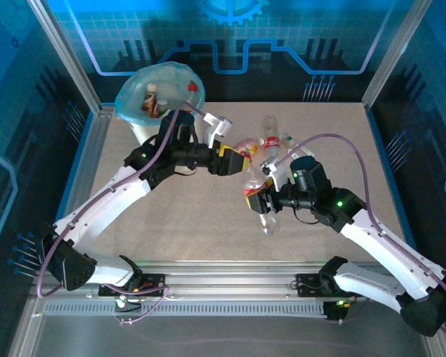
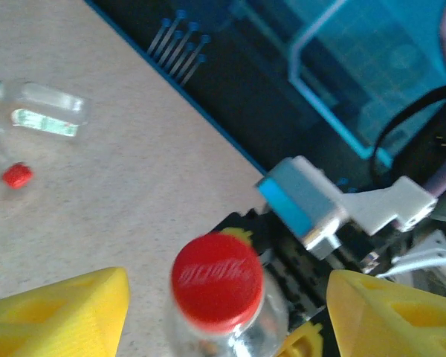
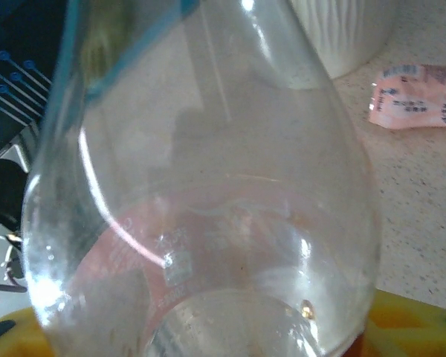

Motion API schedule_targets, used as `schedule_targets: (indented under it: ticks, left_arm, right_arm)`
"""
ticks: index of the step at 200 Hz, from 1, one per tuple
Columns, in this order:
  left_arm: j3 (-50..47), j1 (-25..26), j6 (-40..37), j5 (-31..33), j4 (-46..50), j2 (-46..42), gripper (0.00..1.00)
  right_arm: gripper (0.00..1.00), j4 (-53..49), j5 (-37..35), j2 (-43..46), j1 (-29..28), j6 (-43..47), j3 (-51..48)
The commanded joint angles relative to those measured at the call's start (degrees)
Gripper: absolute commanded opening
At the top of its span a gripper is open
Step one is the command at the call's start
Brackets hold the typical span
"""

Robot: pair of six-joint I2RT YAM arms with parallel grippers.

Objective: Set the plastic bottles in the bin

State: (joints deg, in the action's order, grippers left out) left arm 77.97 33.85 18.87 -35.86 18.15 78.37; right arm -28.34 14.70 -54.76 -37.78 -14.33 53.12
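One bin (image 1: pixel 143 132), two arms (image 1: pixel 111 195), about seven plastic bottles (image 1: pixel 271 140).

Red-capped clear bottle (image 2: pixel 216 282), yellow fingers (image 2: pixel 56 316), white ribbed bin (image 1: pixel 143 134) (light-blue liner (image 1: pixel 134 93)), speckled beige table (image 1: pixel 208 216).

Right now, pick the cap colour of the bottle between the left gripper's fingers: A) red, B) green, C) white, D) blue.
A: in the left wrist view, the bottle sitting inside the left gripper wears a red cap.

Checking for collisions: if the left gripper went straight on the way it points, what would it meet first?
Probably the red-capped bottle, which sits between the left gripper's open jaws.
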Motion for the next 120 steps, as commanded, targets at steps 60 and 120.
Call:
schedule_targets:
  ticks: [60, 120]
  left_arm:
    - [1.13, 1.83, -1.30, -6.31, -0.36, 0.54, 0.54]
    - [1.74, 2.04, -3.52, -2.39, 2.22, 0.47, 0.58]
  right_arm:
    - [0.59, 3.82, 1.55, -1.83, -3.97, 0.73, 4.36]
    - [0.59, 6.13, 0.45, -1.47, -4.10, 0.09, 3.86]
